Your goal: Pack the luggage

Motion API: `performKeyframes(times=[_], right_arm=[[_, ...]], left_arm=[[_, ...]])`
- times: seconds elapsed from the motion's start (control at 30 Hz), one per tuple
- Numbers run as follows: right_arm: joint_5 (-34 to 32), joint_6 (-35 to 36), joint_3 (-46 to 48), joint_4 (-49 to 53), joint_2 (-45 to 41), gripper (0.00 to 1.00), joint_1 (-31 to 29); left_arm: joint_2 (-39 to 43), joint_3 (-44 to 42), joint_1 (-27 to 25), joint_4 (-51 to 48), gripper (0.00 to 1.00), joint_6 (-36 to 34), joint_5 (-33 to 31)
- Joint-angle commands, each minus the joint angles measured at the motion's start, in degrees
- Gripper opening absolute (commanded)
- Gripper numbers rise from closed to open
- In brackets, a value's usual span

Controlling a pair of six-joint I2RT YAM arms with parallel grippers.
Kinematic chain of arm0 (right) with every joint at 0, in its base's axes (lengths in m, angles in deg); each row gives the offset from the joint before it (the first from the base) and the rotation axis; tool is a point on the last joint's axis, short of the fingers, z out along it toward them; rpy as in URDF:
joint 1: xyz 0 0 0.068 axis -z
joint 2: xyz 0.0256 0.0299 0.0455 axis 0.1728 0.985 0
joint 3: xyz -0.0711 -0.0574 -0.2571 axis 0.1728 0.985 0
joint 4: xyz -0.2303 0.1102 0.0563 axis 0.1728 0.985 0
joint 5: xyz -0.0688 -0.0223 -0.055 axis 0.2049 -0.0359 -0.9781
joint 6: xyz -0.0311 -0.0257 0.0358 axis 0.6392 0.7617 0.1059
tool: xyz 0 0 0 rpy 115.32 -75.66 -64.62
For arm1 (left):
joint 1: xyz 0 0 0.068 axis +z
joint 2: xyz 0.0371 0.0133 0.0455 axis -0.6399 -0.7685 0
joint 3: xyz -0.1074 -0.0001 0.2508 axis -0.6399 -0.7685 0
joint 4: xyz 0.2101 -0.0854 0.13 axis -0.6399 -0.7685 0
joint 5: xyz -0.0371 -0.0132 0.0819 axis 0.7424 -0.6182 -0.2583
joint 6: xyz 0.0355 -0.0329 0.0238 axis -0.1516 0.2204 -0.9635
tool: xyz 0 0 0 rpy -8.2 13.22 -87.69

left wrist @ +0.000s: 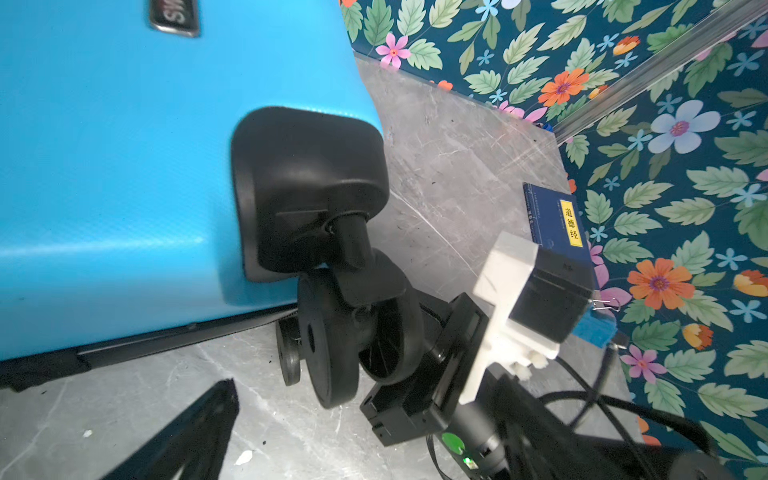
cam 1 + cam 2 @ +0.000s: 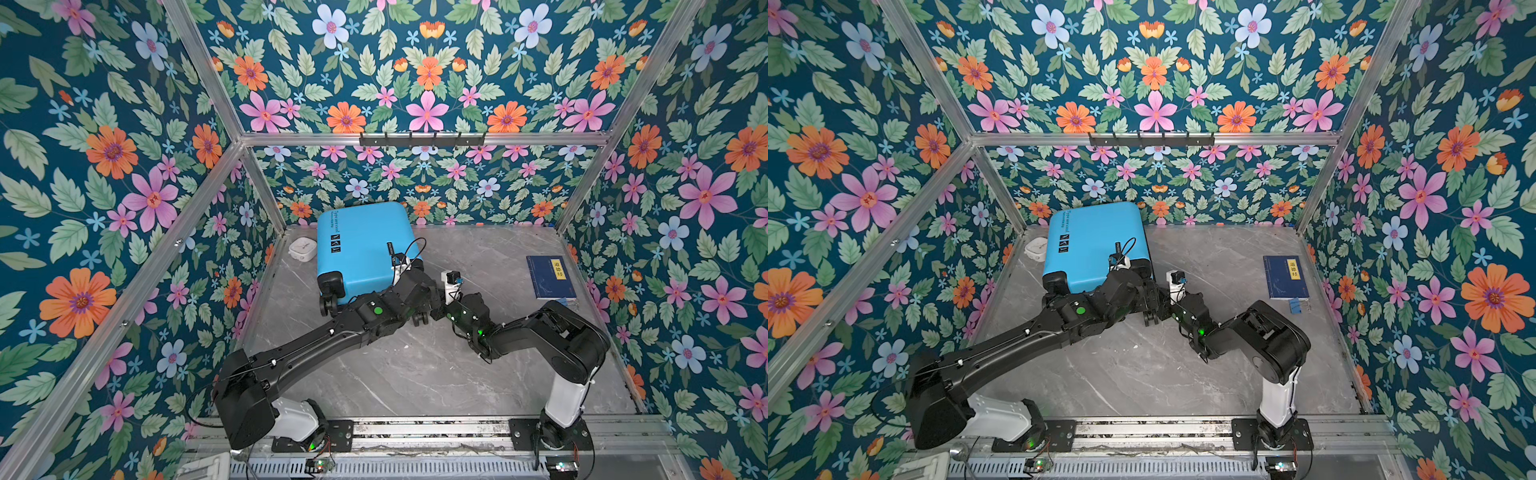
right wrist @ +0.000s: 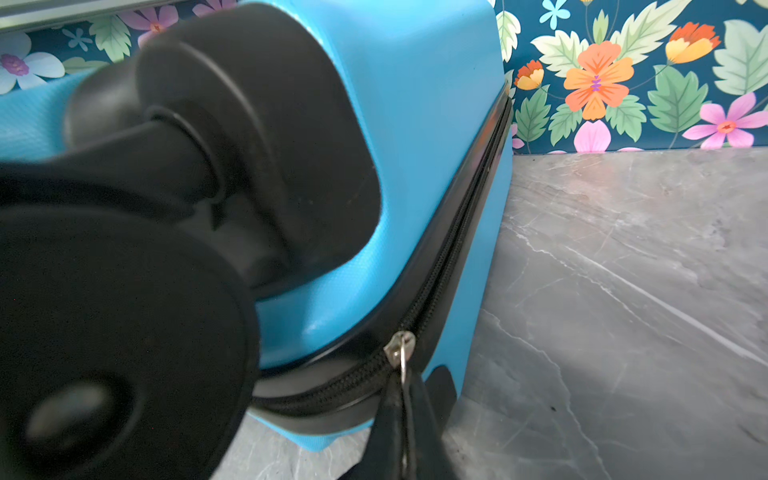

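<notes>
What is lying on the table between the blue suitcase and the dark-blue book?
Nothing lies there: in both top views the table between the suitcase and the book is bare; only the two arms reach over it near the suitcase.

You are in a robot test cell: aluminium framing (image 2: 291,139) carries floral-print panels (image 2: 415,62) around a grey marble-look tabletop (image 2: 415,374). The left arm (image 2: 299,353) and right arm (image 2: 573,345) are bolted to a metal rail (image 2: 436,428) at its front.

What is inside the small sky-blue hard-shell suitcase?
Nothing inside shows: the sky-blue suitcase lies shut, halves together along the black zipper seam, where the right gripper pinches the metal zipper pull. Contents are hidden.
</notes>
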Motion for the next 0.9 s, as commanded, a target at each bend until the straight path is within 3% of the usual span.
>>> performKeyframes(times=[0.0, 0.17, 0.27, 0.5, 0.6, 0.67, 0.87], right_arm=[[0.58, -0.94, -0.62, -2.9, 0.59, 0.0, -0.16], [0.15, -0.99, -0.7, -3.29, 0.95, 0.0, -0.13], [0.13, -1.02, -0.6, -3.67, 1.29, 0.0, -0.14], [0.29, -1.2, -0.94, -4.11, 2.09, 0.0, -0.14], [0.34, -1.24, -1.12, -3.97, 2.29, 0.0, -0.1], [0.22, -1.12, -1.21, -3.9, 2.35, 0.0, -0.13], [-0.11, -0.59, -1.48, -3.44, 2.04, 0.0, -0.1]], left_arm=[[-1.93, 1.09, 0.08, 1.17, 1.0, -2.09, -0.96], [-5.0, 2.26, 0.79, 1.84, 0.99, -3.11, -0.35], [-6.14, 2.1, 1.38, 1.84, 0.89, -3.58, -0.77], [-7.68, 1.53, 2.46, 3.01, 0.51, -5.17, -0.16], [-8.24, 1.57, 2.55, 3.82, 0.45, -5.51, 0.52], [-8.6, 1.86, 2.55, 4.04, 0.37, -5.92, 1.41], [-8.41, 2.08, 2.64, 3.27, 0.0, -7.01, 3.42]])
